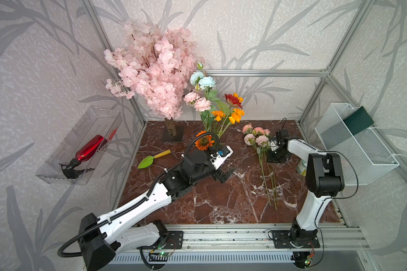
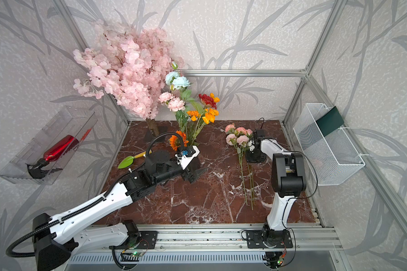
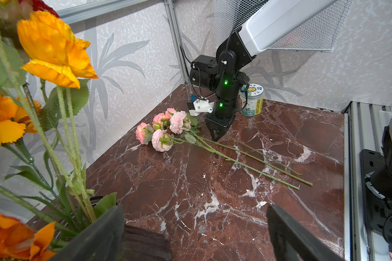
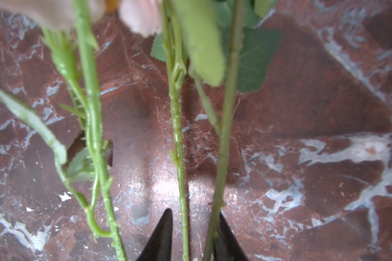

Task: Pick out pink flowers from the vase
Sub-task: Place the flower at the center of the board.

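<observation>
Quick look at where you're at. A bunch of the pink flowers (image 1: 256,138) is lying flat on the bench (image 1: 221,199), heads toward the back wall and stems running toward the front rail. In both top views they sit well apart from the vase, over on the right arm's side.

Your right end effector (image 3: 216,135) points straight down at those stems just behind the heads, tips about at bench level. In the right wrist view its fingers (image 4: 163,237) are only narrowly parted, with two green stems running between them. One stem looks like it brushes a finger, but nothing's pinched.

Two more pink heads (image 1: 196,101) are up in the bouquet, next to the light blue flowers (image 1: 202,79) and the orange ones (image 1: 235,115).

The vase (image 3: 97,199) is mostly hidden. You only get a bit of dark rim at the foot of the stems in the left wrist view.

Your left end effector (image 3: 195,235) sits right beside it, spread wide and holding nothing.

A green trowel (image 1: 148,160) lies near the left arm.
</observation>
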Controlling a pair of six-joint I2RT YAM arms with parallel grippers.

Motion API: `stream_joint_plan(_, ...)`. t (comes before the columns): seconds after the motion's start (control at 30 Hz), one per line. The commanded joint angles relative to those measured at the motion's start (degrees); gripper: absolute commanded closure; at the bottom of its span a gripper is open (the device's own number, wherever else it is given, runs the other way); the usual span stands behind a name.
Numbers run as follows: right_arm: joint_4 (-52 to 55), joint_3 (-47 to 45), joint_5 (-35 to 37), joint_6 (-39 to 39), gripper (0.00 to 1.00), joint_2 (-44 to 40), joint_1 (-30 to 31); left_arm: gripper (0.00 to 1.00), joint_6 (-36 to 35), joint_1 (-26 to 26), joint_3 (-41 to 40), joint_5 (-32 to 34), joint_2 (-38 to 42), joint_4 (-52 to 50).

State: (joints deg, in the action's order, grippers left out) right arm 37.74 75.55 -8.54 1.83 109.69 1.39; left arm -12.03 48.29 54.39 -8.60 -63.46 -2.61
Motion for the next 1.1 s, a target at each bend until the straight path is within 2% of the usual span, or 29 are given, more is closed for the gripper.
stream_joint_plan(0.0,0.46,-0.65,0.62,-0.16,0.65,-1.87,-0.07,0.01,-0.89,0.22,-0.07,0.42,1.41,-0.32)
stream_joint_plan(0.57,1.01,-1.16,3.17,-0.44,0.48,-3.37,-0.05,0.01,-1.15,0.31,-0.21,0.32,1.55,-0.40)
stream_joint_plan(0.93,2.57,-1.02,2.33,-1.03,0.28,-11.52,0.54,0.01,-1.90,0.31,0.39,0.50,0.99,-0.54)
stream_joint_plan(1.07,3.54,-0.79,1.87,-0.95,0.21,-17.22,1.36,0.01,-1.79,0.31,0.72,0.43,1.12,-0.41)
